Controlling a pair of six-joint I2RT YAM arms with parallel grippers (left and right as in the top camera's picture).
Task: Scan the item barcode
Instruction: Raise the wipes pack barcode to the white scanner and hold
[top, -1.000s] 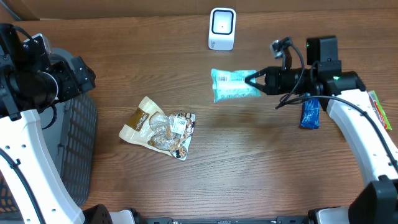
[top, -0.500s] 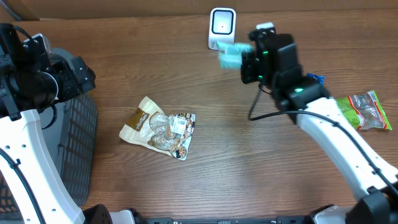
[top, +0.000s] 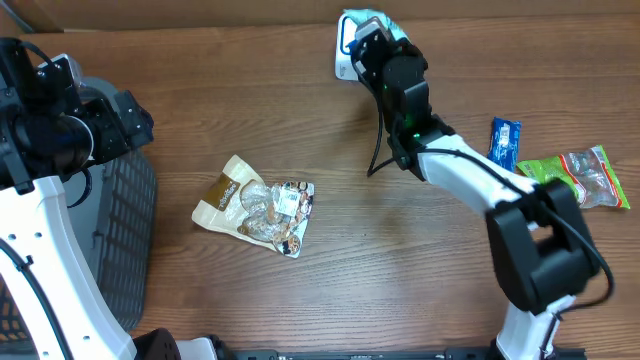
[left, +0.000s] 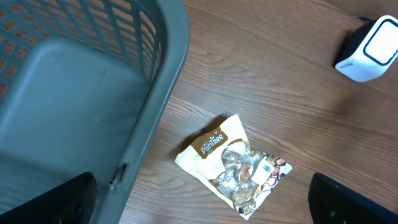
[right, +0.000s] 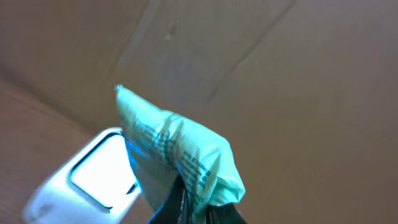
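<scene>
Right fingers pinch the teal packet at the scanner; left fingers spread wide.

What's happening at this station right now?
The right gripper is shut on a mint-green packet and holds it up in front of the white scanner at the far edge of the table. The left gripper is open, holds nothing and hangs over the grey basket on the left. A brown snack bag lies mid-table. A blue packet and a green packet lie on the right. Neither gripper is touching any of these three.
</scene>
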